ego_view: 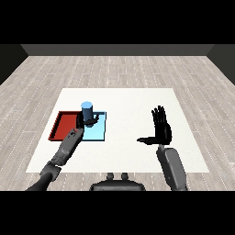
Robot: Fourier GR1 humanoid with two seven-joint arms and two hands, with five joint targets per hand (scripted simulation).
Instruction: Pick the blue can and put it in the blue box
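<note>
The blue can stands upright over the far left part of the light blue tray. My left hand is curled round the can's lower half, with the forearm reaching in from the lower left. Whether the can rests on the tray floor or hangs just above it is hidden by the hand. My right hand is raised over the white table right of centre, fingers straight and thumb spread, holding nothing.
A red tray lies directly left of the light blue tray, touching it. The white table extends beyond both trays, with a grey wooden floor around it.
</note>
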